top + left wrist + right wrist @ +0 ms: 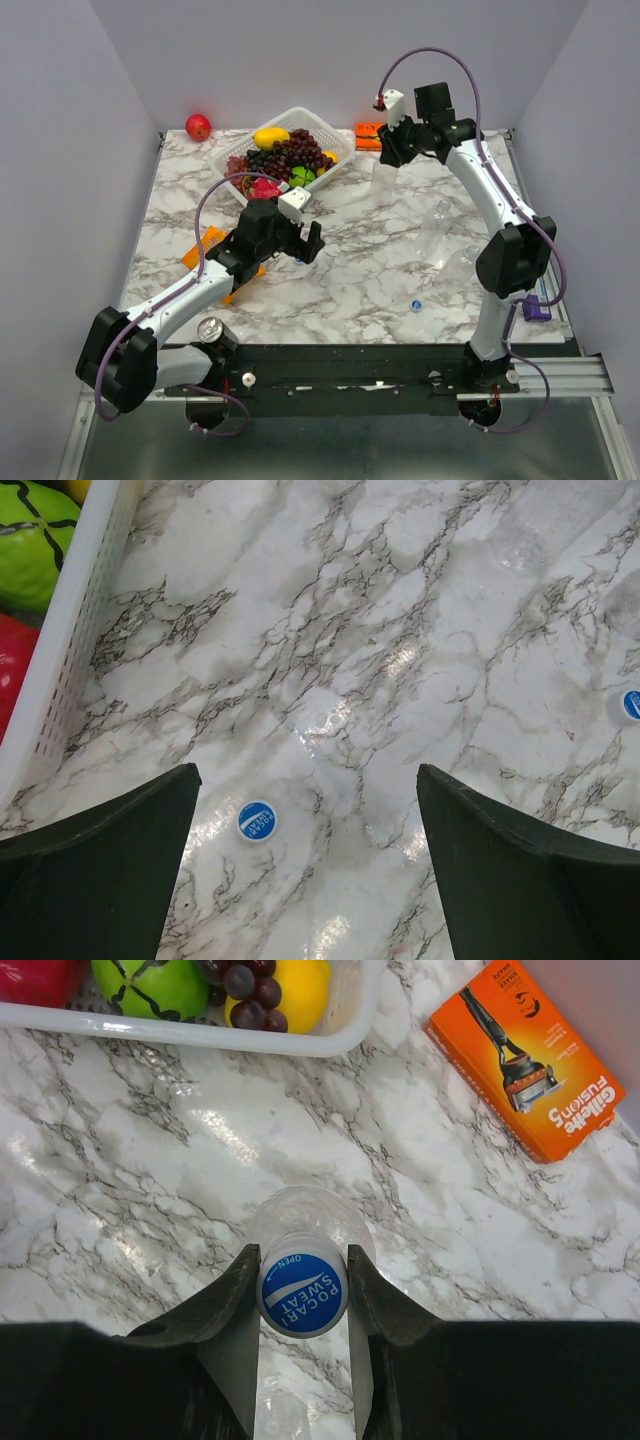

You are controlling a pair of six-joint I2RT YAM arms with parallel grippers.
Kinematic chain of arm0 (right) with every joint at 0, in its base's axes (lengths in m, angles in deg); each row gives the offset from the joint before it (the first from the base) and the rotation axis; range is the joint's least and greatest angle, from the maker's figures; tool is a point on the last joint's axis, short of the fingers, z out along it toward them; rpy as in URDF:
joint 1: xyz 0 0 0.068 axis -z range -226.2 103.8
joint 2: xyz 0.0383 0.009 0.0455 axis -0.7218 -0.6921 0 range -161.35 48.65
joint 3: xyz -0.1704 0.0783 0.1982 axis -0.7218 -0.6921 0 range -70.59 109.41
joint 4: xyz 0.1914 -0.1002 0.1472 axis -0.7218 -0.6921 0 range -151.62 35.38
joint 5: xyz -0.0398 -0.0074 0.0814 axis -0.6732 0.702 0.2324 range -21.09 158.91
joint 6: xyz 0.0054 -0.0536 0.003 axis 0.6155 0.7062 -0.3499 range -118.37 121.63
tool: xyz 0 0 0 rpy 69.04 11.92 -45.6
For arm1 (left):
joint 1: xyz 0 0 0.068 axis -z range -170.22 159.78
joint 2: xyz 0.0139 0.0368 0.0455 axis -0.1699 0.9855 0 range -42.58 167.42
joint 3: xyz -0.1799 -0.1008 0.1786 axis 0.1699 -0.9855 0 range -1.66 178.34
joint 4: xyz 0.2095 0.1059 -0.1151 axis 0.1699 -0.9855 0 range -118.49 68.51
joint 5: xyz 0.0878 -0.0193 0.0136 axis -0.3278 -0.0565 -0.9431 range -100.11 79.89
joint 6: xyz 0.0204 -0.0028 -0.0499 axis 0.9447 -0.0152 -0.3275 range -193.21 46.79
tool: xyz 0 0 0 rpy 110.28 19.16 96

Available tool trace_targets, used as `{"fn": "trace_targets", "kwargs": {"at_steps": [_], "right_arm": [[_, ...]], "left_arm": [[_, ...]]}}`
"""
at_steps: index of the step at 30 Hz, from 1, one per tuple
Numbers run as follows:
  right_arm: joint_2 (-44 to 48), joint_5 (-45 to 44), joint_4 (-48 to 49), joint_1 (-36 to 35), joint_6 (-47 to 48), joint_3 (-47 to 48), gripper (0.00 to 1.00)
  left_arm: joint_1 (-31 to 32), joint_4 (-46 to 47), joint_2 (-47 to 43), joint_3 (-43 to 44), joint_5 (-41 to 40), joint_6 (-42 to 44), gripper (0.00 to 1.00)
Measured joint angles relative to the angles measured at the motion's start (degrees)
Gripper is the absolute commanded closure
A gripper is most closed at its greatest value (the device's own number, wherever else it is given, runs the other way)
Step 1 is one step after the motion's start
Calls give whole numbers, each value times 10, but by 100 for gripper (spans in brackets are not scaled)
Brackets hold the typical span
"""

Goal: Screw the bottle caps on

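Marble table (360,285) bearing upright clear bottle (310,1212) at far right, long axis pointing straight up toward right wrist camera. Right gripper (303,1260) clamping blue cap (303,1294) sitting on bottle neck, fingers pressing on opposite sides. Left gripper (307,780) hovering, jaws standing wide apart. Loose cap (257,821) lying flat below, between fingers, off-centre.

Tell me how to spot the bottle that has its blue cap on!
Go to the far side of the marble table, near the white fruit basket and the orange razor box. A clear bottle stands there, its blue cap pinched by the right gripper. The other caps lie loose on the table.
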Motion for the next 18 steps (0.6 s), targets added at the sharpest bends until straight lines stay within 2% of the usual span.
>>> {"fn": "trace_targets", "kwargs": {"at_steps": [12,15,18], "right_arm": [[-19,3,9,5,-10,-23,78],[-19,4,13,6,-12,-25,74],[-19,4,18,6,-14,-27,63]], "left_arm": [[0,-1,0,0,4,1,1],[0,-1,0,0,5,3,1],[-1,-1,0,0,5,5,1]]}}
